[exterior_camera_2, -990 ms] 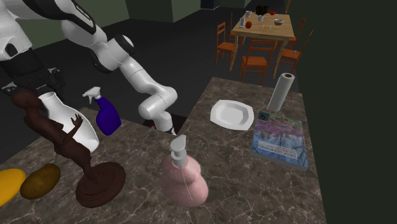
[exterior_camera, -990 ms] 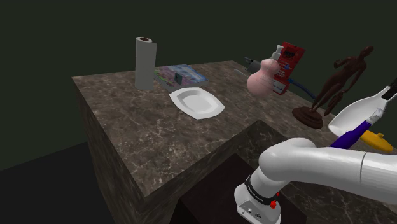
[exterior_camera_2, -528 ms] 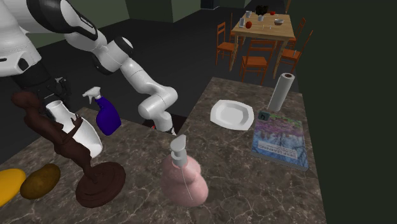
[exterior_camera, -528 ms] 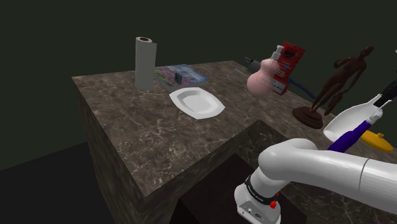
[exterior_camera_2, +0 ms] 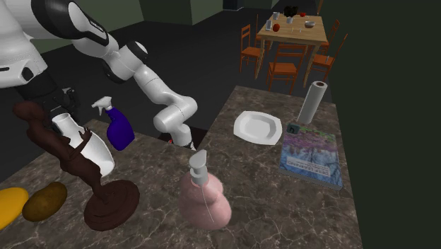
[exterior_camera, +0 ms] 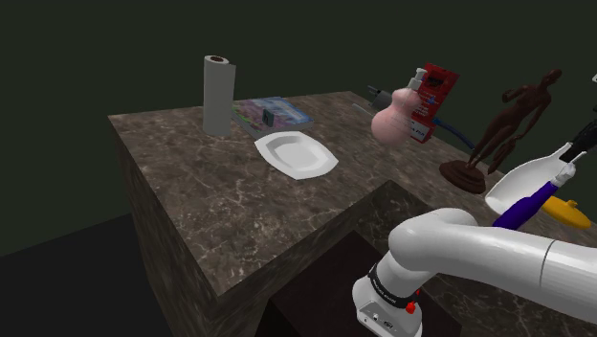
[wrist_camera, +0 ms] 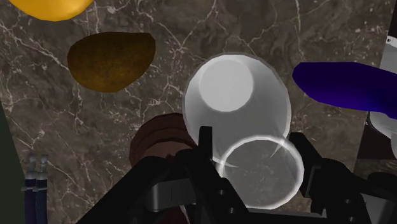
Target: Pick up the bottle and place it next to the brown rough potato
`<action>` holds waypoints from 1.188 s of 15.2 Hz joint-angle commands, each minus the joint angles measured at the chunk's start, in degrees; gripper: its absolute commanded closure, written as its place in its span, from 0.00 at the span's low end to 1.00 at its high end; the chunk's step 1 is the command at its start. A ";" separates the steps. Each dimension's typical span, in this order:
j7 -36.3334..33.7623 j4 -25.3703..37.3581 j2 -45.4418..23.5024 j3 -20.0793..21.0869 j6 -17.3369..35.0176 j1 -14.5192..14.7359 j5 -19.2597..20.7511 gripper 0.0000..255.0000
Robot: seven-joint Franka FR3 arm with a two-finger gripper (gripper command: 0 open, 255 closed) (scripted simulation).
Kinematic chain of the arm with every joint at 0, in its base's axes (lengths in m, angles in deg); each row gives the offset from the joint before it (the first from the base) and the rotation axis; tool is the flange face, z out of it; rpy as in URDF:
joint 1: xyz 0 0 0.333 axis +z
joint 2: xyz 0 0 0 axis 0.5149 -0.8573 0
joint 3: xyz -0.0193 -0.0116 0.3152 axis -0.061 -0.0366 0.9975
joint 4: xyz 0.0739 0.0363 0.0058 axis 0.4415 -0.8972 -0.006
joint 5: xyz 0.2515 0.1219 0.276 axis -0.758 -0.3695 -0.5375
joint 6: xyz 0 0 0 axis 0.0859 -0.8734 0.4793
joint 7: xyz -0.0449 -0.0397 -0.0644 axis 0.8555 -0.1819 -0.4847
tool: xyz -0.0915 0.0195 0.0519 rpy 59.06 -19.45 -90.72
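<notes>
1. The white arm point(exterior_camera: 478, 251) comes off its stand at the shoulder view's lower right, folds at a low elbow and runs out past that view's right edge. In the second exterior view it arches high and over to the far left end of the marble counter point(exterior_camera_2: 283, 205).
2. The gripper point(wrist_camera: 254, 143) points down at the counter on a slant, wrist above, tips below.
3. The black fingers point(wrist_camera: 205, 145) are drawn in narrow, one on each side of the neck of the white bottle point(exterior_camera: 528, 178), and they clasp it just under the mouth.
4. The bottle leans, its long axis tilted. The mouth points up and towards the shoulder view's right, the rounded body down and towards the left. In the wrist view I look almost straight down its length, with the mouth ring nearest and the body beyond.
5. It hangs low between the dark brown statue point(exterior_camera: 507, 124) and the purple spray bottle point(wrist_camera: 343, 86). I cannot tell whether its base touches the marble.
6. The brown potato point(wrist_camera: 111, 58) lies on the counter near the bottle's body, with a strip of bare marble between them. A yellow object point(wrist_camera: 51, 6) sits just beyond the potato.
</notes>
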 commanded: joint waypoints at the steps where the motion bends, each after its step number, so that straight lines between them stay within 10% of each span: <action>1: 0.00 0.00 0.00 0.01 0.01 0.00 0.00 0.00; 18: 2.73 11.35 -6.15 0.02 -5.09 2.60 -1.42 0.00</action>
